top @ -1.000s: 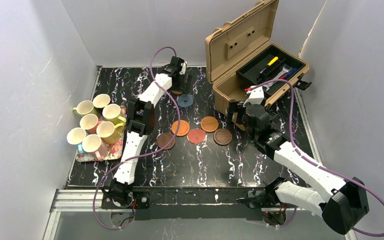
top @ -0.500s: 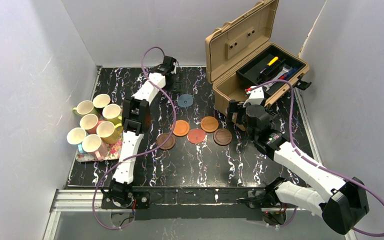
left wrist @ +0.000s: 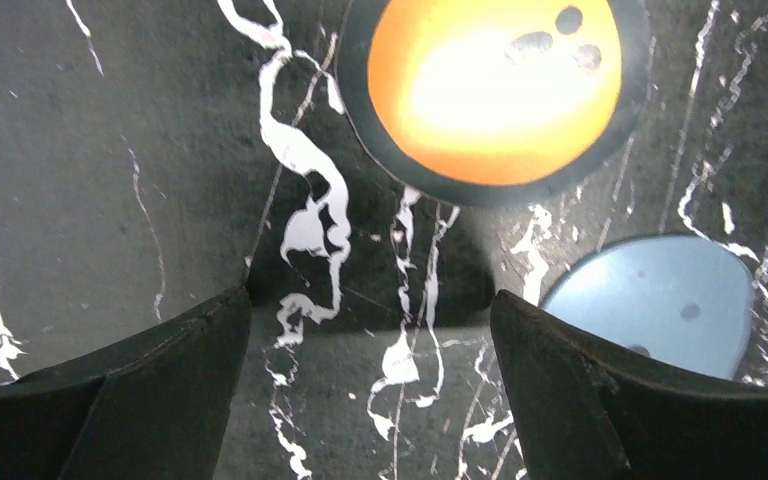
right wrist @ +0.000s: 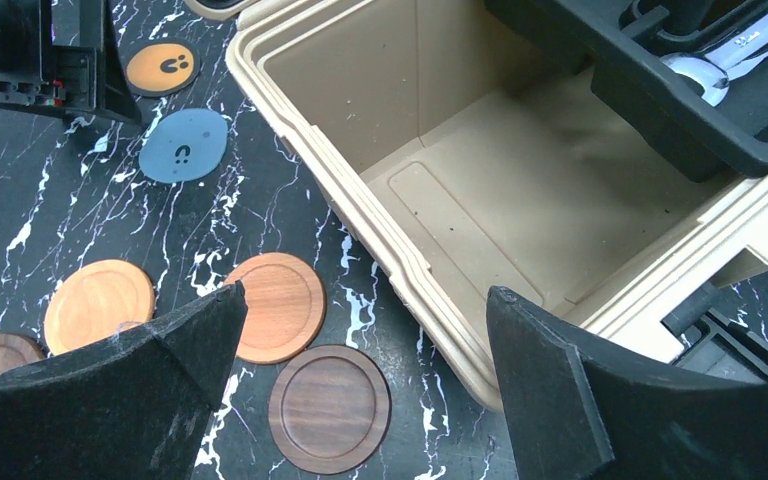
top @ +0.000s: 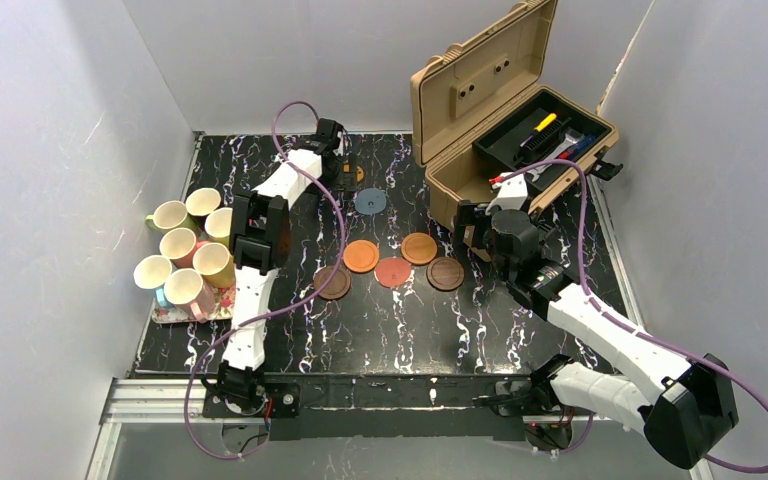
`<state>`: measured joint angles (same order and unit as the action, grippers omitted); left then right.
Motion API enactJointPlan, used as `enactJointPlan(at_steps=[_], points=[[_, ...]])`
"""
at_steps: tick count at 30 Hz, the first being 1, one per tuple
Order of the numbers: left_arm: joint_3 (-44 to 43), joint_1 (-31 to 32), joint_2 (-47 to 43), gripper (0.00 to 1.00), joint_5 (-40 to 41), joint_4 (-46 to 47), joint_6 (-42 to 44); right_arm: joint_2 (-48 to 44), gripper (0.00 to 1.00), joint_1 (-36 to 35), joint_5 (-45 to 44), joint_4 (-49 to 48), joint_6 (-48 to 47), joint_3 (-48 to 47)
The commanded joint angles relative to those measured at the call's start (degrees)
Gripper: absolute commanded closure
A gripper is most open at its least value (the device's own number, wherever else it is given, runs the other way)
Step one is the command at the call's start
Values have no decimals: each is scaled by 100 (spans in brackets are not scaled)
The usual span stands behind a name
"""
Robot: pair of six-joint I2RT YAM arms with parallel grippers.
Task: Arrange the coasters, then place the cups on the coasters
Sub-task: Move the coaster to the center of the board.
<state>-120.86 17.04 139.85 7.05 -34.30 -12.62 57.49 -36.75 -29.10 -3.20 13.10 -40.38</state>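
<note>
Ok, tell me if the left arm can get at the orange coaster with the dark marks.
Probably yes: the left tool hangs open just short of the orange coaster, with only bare tabletop between them.

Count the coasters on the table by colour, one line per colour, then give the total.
Dark brown coasters: 2
Orange-brown coasters: 2
Red coaster: 1
Grey-blue coaster: 1
Orange coaster with dark marks: 1
Total: 7
</note>
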Motion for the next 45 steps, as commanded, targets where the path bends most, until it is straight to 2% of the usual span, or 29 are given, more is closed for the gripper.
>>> enactJointPlan(at_steps=[1, 3, 6, 10, 22, 33, 45], points=[[410, 25, -517, 13, -681, 70, -307, 33, 1, 18, 91, -361, 11, 34], [415, 103, -586, 13, -1018, 184, -370, 54, 1, 14, 127, -378, 30, 34], [262, 294, -547, 11, -1116, 277, -328, 55, 1, 15, 145, -375, 34, 40], [-112, 550, -257, 4, -1064, 256, -179, -4, 1, 16, 128, -362, 14, 43], [-1176, 816, 509, 2, -781, -218, 317, -94, 1, 12, 90, -314, -60, 47], [-1169, 924, 627, 2, -175, -588, 1042, -144, 1, 11, 111, -316, -34, 61], [-49, 924, 155, 11, 423, -594, 1458, -180, 1, 13, 182, -298, 86, 94]])
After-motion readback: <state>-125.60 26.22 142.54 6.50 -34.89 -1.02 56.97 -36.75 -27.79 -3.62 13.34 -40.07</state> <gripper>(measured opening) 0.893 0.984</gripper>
